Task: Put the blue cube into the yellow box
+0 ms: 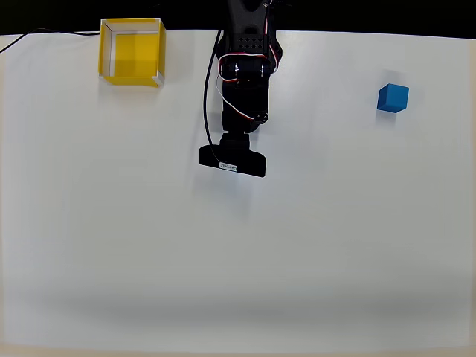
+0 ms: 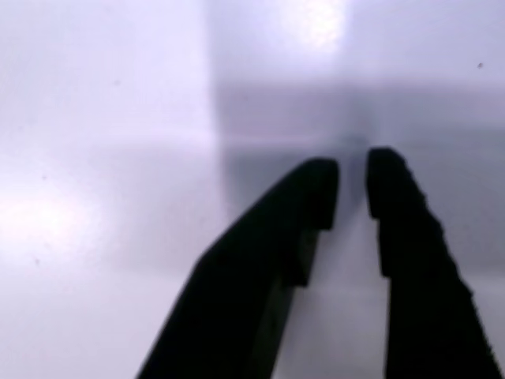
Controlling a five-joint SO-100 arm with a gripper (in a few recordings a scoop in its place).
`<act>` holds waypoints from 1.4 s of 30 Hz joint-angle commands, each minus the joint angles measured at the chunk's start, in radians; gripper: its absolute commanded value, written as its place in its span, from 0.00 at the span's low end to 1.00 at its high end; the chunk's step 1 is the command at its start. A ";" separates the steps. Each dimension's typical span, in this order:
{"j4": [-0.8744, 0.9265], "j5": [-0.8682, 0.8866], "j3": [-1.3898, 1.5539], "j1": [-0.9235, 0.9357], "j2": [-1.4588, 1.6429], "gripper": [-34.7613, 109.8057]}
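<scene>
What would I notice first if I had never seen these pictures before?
Probably the black robot arm reaching down from the top middle of the white table in the overhead view. Next, the square open-topped yellow box sits at the top left, and the small bright-blue cube sits alone on the right.

In the overhead view the box sits at the table's far left, the cube far right. The arm reaches between them, apparently touching neither.
</scene>
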 commanded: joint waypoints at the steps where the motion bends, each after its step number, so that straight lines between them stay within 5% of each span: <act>1: 0.014 -0.002 0.028 0.005 0.025 0.24; 20: 0.015 -0.055 0.026 0.003 0.025 0.24; 30: -0.390 -0.078 -0.242 -0.071 -0.288 0.25; 42: -0.371 0.091 -0.792 -0.408 -0.555 0.50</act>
